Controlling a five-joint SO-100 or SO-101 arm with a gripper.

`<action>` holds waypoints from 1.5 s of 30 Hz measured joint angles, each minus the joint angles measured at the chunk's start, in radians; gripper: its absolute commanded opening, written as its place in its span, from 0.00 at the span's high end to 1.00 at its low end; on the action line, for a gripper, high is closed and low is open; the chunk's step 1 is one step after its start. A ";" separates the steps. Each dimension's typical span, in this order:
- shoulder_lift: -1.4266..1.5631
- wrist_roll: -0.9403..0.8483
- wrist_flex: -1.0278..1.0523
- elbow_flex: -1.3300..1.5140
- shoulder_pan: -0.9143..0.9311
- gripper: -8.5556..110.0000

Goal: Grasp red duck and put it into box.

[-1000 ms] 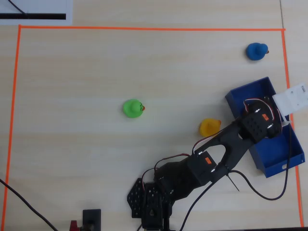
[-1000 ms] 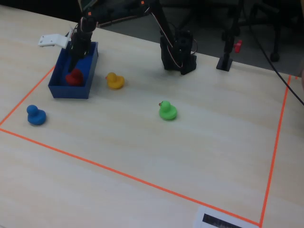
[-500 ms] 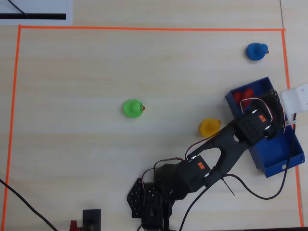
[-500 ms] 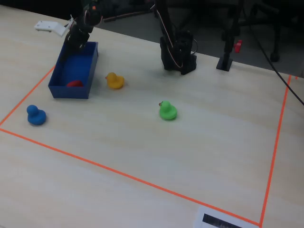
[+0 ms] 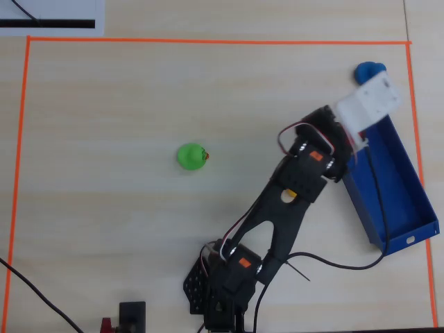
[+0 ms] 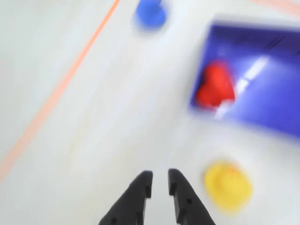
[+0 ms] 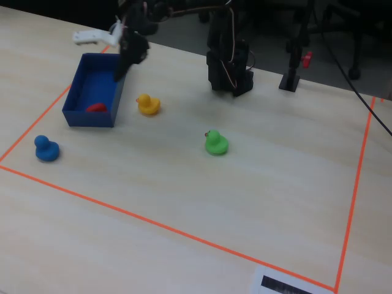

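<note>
Red duck already lying in the blue box; the job looks as good as done.

Bright red and small, the red duck [image 7: 95,108] sits on the floor of the box [image 7: 78,93] at its near end in the fixed view, its shape too blurred in the wrist view [image 6: 215,87] to tell which way it faces. The gripper [image 6: 158,183] hangs clear above the pale worktop [image 7: 202,196], empty, its fingers nearly together with only a thin slit between them. The yellow duck [image 7: 147,105] stands just beside the box, the blue duck [image 7: 46,148] near the orange tape line [image 7: 122,211], the green duck [image 7: 215,143] well apart. By my reading, only pulling the arm home is left, and that calls for keeping clear of the box wall and the yellow duck.
</note>
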 measured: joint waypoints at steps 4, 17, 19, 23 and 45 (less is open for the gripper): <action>0.204 -0.132 0.225 0.158 -0.225 0.93; 0.807 -0.295 0.279 0.845 -0.621 0.93; 0.859 -0.314 0.241 0.923 -0.641 0.93; 0.931 -0.334 0.169 1.052 -0.669 0.93; 1.327 -0.414 -0.012 1.508 -0.733 0.93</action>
